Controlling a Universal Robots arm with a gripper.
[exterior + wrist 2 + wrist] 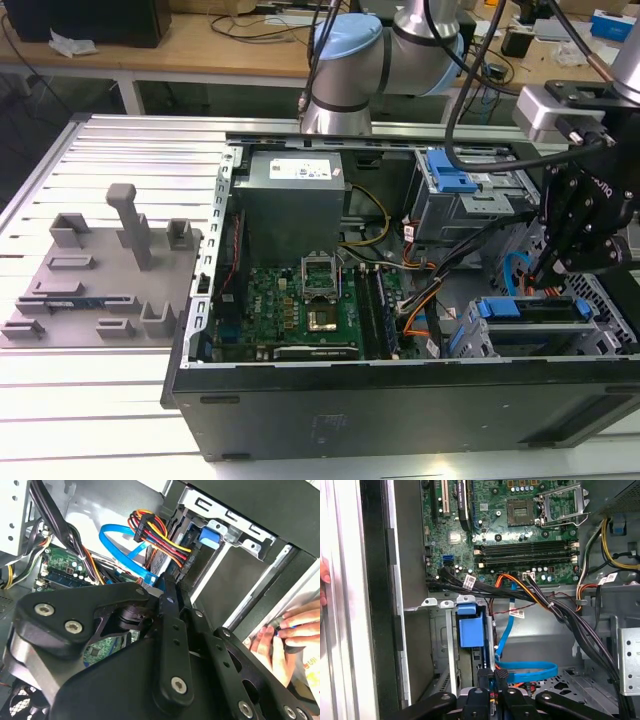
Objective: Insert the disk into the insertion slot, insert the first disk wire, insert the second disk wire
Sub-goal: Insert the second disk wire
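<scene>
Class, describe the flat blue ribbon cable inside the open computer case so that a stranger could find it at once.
Start at the open computer case and its green motherboard. Go to the metal floor beside the blue-handled drive carrier, just ahead of the black tool. There lies the blue ribbon cable, a flat bright-blue band folded into a loop, unlike the round black, orange and yellow wire bundles nearby.

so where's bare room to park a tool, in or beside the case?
Free: ribbed table top beyond the grey fixture plate, and the strip in front of the case. Crowded: around the gripper, between drive cage and motherboard, full of cables.
</scene>
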